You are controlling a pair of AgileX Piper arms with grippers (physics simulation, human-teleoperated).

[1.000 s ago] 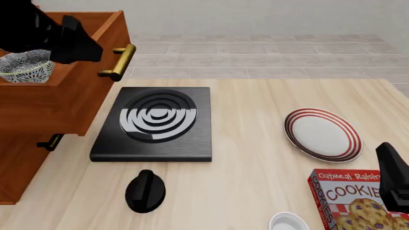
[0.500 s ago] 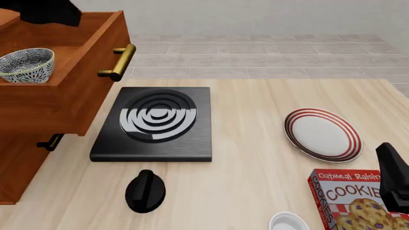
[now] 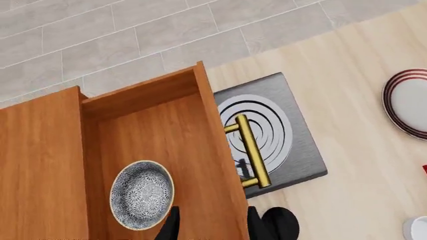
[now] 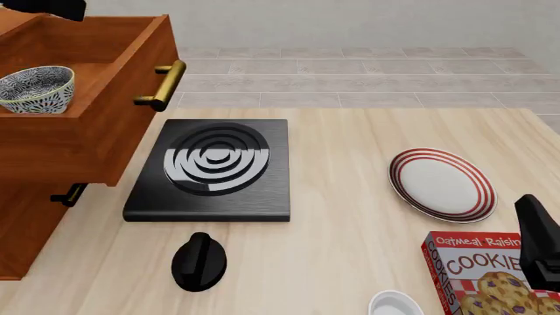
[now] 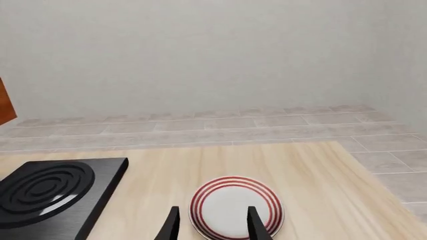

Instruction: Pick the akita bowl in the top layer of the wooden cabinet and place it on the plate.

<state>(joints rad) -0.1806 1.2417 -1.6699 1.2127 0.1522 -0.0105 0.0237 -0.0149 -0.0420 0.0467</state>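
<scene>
The akita bowl (image 4: 35, 90) (image 3: 141, 194) sits upright in the pulled-out top layer (image 4: 105, 131) (image 3: 160, 145) of the wooden cabinet (image 4: 26, 223). My left gripper (image 3: 212, 230) hovers high above the drawer, open and empty, and the bowl lies just off one of its fingertips (image 3: 172, 226) in the wrist view. Only a black scrap of that arm (image 4: 42, 6) shows at the front view's top left. The plate (image 4: 442, 184) (image 5: 235, 207) lies on the table's right side. My right gripper (image 5: 212, 227) is open and empty, near the plate, and its arm (image 4: 538, 246) stands at the right edge.
A black square stove (image 4: 214, 167) lies beside the cabinet, under the drawer's brass handle (image 4: 162, 84). A black knob-shaped object (image 4: 199, 261) sits in front of the stove. A cookie box (image 4: 490, 275) and a plain white bowl (image 4: 395, 305) are at the front right.
My left arm has risen up and back out of the front view's top left, uncovering the drawer and bowl. The bowl and the right arm have not moved.
</scene>
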